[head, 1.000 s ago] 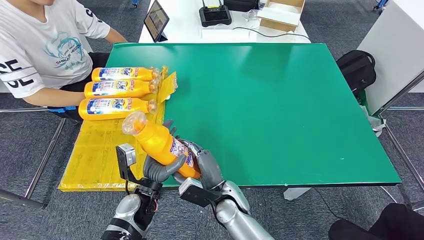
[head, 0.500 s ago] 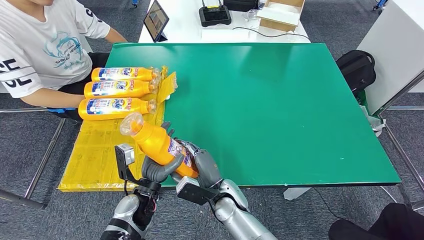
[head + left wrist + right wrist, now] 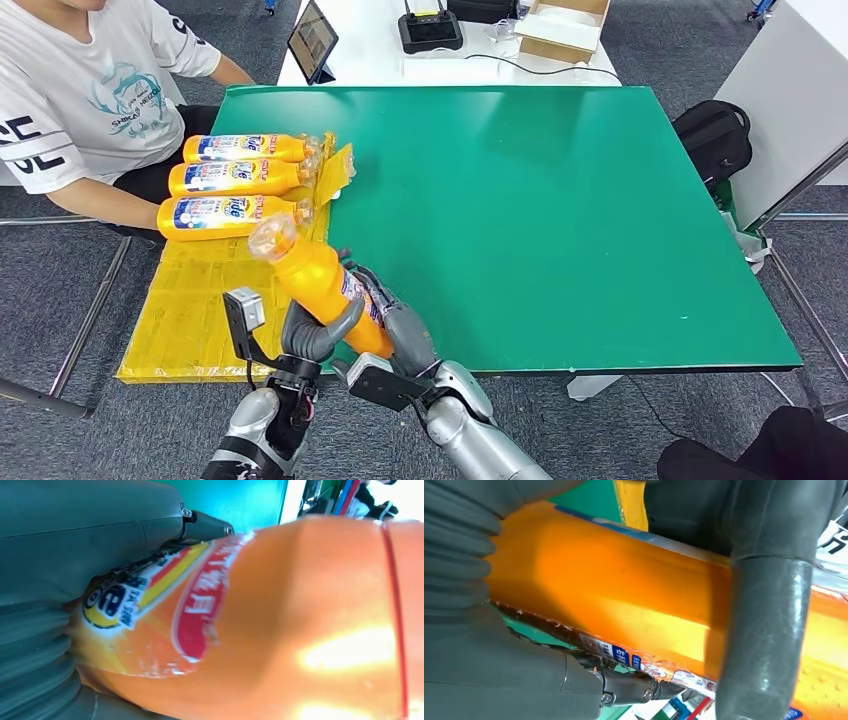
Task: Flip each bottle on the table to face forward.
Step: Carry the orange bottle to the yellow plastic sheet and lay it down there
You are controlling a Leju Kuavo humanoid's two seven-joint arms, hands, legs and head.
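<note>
From my head view, both my left hand and my right hand grip the orange bottle above the near edge of the desk; it has tilted more upright since a moment ago, cap closer to the three lying bottles. My left wrist view shows its printed label. My right wrist view shows plain orange, so turning seems underway.
</note>
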